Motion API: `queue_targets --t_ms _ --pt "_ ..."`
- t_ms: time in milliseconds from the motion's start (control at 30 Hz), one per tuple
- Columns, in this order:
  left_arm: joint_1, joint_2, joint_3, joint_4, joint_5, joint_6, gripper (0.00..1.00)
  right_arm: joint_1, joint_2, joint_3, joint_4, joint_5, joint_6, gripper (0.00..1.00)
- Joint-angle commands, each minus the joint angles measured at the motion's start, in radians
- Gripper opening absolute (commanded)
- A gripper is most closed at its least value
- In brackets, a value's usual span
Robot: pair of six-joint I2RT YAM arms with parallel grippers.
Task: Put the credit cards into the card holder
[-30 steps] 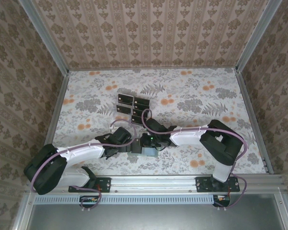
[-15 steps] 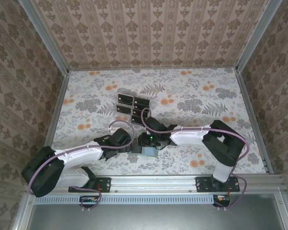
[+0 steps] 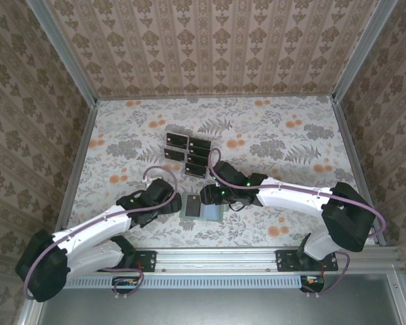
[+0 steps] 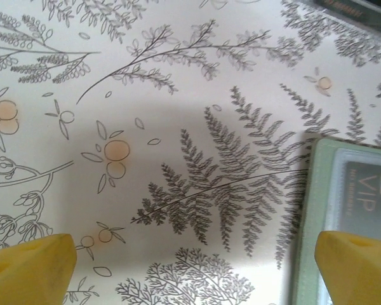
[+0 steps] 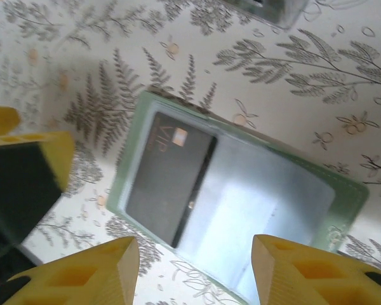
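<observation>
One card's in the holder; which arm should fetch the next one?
Probably right: the right end effector hangs open, empty, over the card holder, the remaining credit cards just beyond. The left end effector sits open beside the holder.

The tablecloth [image 3: 277, 135] is cream, printed with grey ferns, leafy sprigs and small orange blossoms. The walls [image 3: 216, 47] carry beige-and-brown striped damask wallpaper. The card holder [image 5: 130, 149] is matte grey-green with a paler, glossy grey pocket face. The credit card [image 5: 165, 184] showing in it is black with pale "VIP" lettering and a small orange-and-white mark. The other credit cards [image 3: 189, 152] are black with pale marks. The left gripper [image 4: 197, 260] has bright yellow fingers [image 4: 32, 267], and so does the right gripper [image 5: 190, 273]. The left arm [image 3: 101, 227] and right arm [image 3: 294, 196] are white with black joints and purple cables [image 3: 212, 168]. The frame rail [image 3: 216, 257] is silver.
</observation>
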Motion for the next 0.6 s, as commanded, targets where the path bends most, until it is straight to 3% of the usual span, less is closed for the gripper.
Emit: queue_targets --t_ms 0,567 --pt "0.006 -0.001 0.05 -0.027 0.026 0.024 1.0 -0.003 0.044 0.036 -0.075 0.042 -0.053 0.51" --pt "-0.027 0.112 0.077 0.058 0.057 0.028 1.0 -0.004 0.16 0.102 -0.159 0.122 -0.119 0.49"
